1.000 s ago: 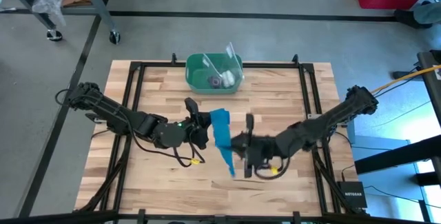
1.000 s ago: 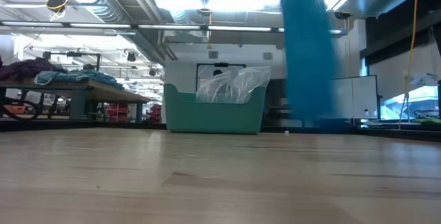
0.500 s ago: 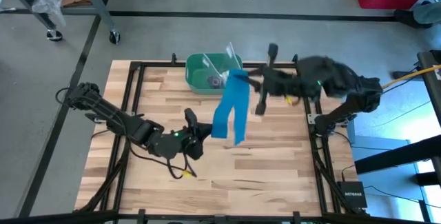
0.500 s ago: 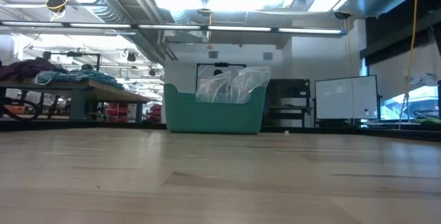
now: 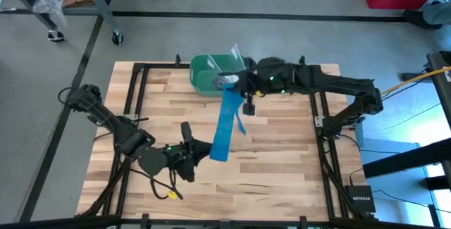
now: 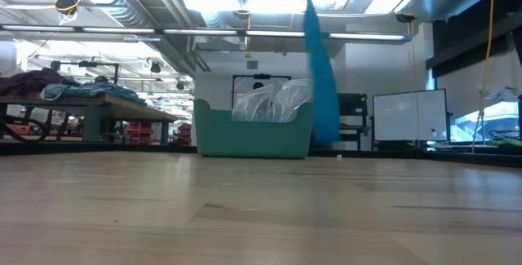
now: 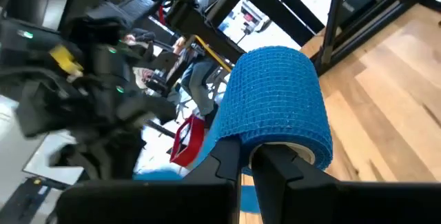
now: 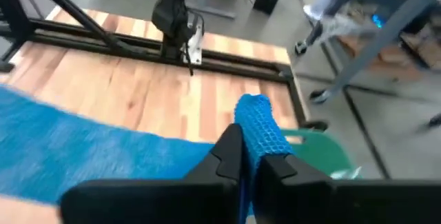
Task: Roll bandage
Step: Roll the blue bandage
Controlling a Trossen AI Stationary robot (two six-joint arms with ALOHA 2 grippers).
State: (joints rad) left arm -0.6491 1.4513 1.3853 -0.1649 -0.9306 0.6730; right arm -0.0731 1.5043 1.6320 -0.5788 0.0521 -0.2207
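Note:
The bright blue bandage (image 5: pixel 225 120) spans the air above the table's middle. Its rolled end (image 7: pixel 275 100) is at my left gripper (image 5: pixel 201 150), which is shut on it just left of the table's middle. Its other end (image 8: pixel 256 124) is in my right gripper (image 5: pixel 238 91), shut on it just beside the green bin (image 5: pixel 210 74) at the far edge. In the low view the strip (image 6: pixel 318 61) hangs from above and ends clear of the tabletop. My left gripper is shut on the roll's near rim (image 7: pixel 265 145), beside its pale core. The fingers (image 7: pixel 227 165) come nearly level from the table's left. The roll is lifted clear, with the strip leaving it toward the other arm. My right gripper pinches the strip's free end (image 8: pixel 258 138) between its two fingers, and a short tip sticks out past them. The fingers slant down from the table's right side. The strip (image 8: pixel 76 148) runs away from them toward the roll, clear of the table.
The green bin holds clear plastic (image 5: pixel 232 61) and small items. A black frame (image 5: pixel 313 116) runs around the wooden tabletop (image 5: pixel 282 165). Behind the table, the low view shows a workshop with benches (image 6: pixel 90 102).
My right gripper has swung from the table's near middle up to the far edge, then left toward the bin, turning as it went and carrying the bandage's free end. My left gripper has drifted toward the near left with the roll. The strip between them is now drawn out longer.

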